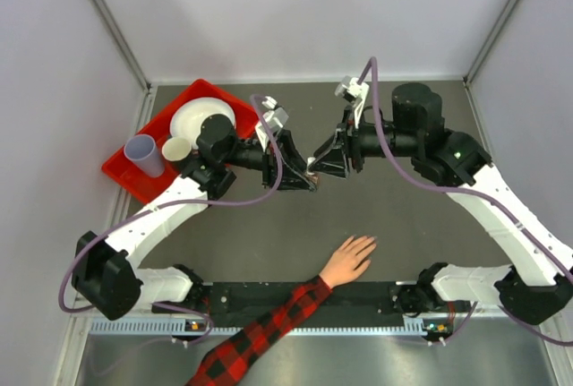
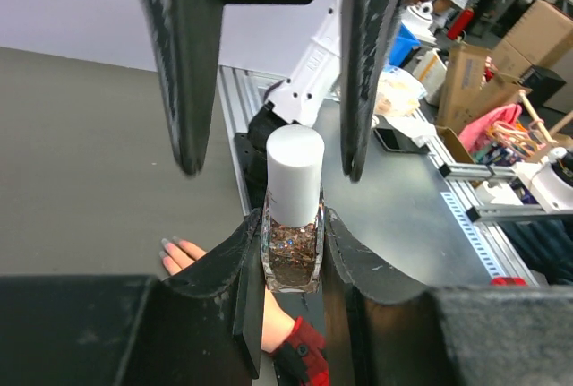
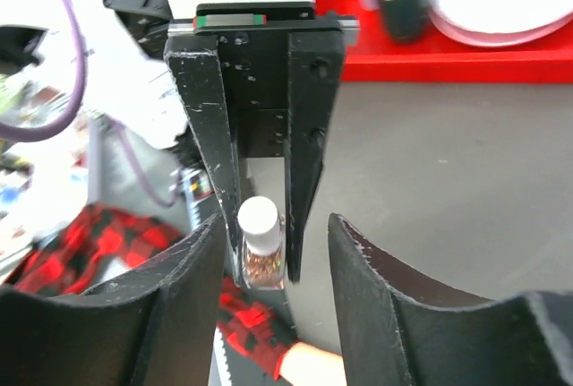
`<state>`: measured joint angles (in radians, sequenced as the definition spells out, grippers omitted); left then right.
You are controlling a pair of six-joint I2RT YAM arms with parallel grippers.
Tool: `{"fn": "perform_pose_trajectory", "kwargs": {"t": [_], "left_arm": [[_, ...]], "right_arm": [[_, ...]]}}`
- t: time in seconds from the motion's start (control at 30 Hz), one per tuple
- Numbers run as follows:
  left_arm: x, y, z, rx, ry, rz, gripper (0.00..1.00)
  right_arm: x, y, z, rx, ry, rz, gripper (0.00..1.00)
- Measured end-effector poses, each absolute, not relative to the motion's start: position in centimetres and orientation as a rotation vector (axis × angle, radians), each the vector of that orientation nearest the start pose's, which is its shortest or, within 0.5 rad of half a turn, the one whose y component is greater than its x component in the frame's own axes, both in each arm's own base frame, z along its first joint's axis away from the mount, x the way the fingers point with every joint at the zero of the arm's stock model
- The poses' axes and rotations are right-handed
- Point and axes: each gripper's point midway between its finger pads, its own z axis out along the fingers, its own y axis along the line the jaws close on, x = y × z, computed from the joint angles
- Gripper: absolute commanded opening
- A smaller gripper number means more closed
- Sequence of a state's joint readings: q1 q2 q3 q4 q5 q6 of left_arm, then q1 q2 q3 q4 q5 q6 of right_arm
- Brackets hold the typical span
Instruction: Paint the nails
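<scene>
1. Dark table [image 1: 403, 225]. My two arms reach in from the near edge, left arm [image 1: 170, 211] and right arm [image 1: 501, 198], and meet above the middle.
2. Red tray [image 1: 118, 176] at the far left. It holds a white plate [image 1: 199, 117], a lavender cup [image 1: 143, 153] and a small cream cup [image 1: 176, 149].
3. Plaid sleeve [image 1: 269, 328] comes in from the near edge between my bases. The peach hand [image 1: 349, 261] lies flat on the table, fingers spread, below and well apart from my grippers.
4. My left gripper [image 1: 304, 178] is narrow, clamped on the polish bottle [image 2: 293, 256], which sits upright between the pads.
5. My right gripper [image 1: 320, 164] faces it with jaws wide. Its fingers [image 2: 183, 64] stand either side of the bottle top with a gap each side, gripping nothing.
6. The bottle has glittery copper contents and its white cap [image 2: 295, 171] is on.
7. The nails [image 2: 170, 244] are on the fingertips down on the table. They look pale in the left wrist view and are too small to judge from the top.
</scene>
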<state>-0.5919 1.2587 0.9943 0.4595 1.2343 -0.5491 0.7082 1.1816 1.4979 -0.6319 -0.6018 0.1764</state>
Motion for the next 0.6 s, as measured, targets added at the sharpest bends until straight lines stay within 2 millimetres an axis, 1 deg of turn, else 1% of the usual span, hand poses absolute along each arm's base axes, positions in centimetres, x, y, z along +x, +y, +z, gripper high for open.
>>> {"fn": "perform_pose_trajectory", "kwargs": {"t": [0.07, 0.1, 0.17, 0.23, 0.27, 0.3, 0.33, 0.37, 0.47, 0.53, 0.6], "left_arm": [[15.5, -31.5, 34.6, 1.213, 1.319, -1.707, 0.0], [15.4, -31.4, 34.6, 1.22, 1.316, -1.71, 0.0], [15.1, -31.4, 34.6, 1.229, 1.312, -1.716, 0.0], [15.1, -31.4, 34.5, 1.229, 1.315, -1.718, 0.0], [15.1, -31.4, 34.4, 1.228, 1.315, -1.717, 0.0], [15.1, -31.4, 34.4, 1.228, 1.315, -1.717, 0.0], [15.1, -31.4, 34.5, 1.229, 1.313, -1.715, 0.0], [15.0, -31.3, 34.5, 1.226, 1.316, -1.715, 0.0], [15.4, -31.4, 34.5, 1.186, 1.345, -1.679, 0.0], [16.3, -31.5, 34.3, 1.138, 1.382, -1.626, 0.0], [17.9, -31.8, 33.6, 1.067, 1.448, -1.55, 0.0]], "right_arm": [[17.7, 29.7, 38.2, -0.974, 1.768, 1.207, 0.42], [17.6, 29.9, 38.0, -0.99, 1.77, 1.232, 0.35], [17.4, 30.4, 37.7, -1.021, 1.773, 1.282, 0.27], [17.0, 30.7, 37.6, -1.049, 1.764, 1.323, 0.24], [16.8, 30.8, 37.6, -1.06, 1.762, 1.339, 0.2], [16.6, 30.8, 37.6, -1.068, 1.758, 1.351, 0.1], [16.5, 30.8, 37.7, -1.074, 1.753, 1.357, 0.03], [16.5, 30.9, 37.7, -1.081, 1.744, 1.356, 0.0], [16.9, 30.8, 37.7, -1.083, 1.73, 1.337, 0.0], [17.5, 30.8, 37.4, -1.051, 1.73, 1.298, 0.0], [18.6, 30.5, 36.7, -0.97, 1.747, 1.186, 0.0]]}}
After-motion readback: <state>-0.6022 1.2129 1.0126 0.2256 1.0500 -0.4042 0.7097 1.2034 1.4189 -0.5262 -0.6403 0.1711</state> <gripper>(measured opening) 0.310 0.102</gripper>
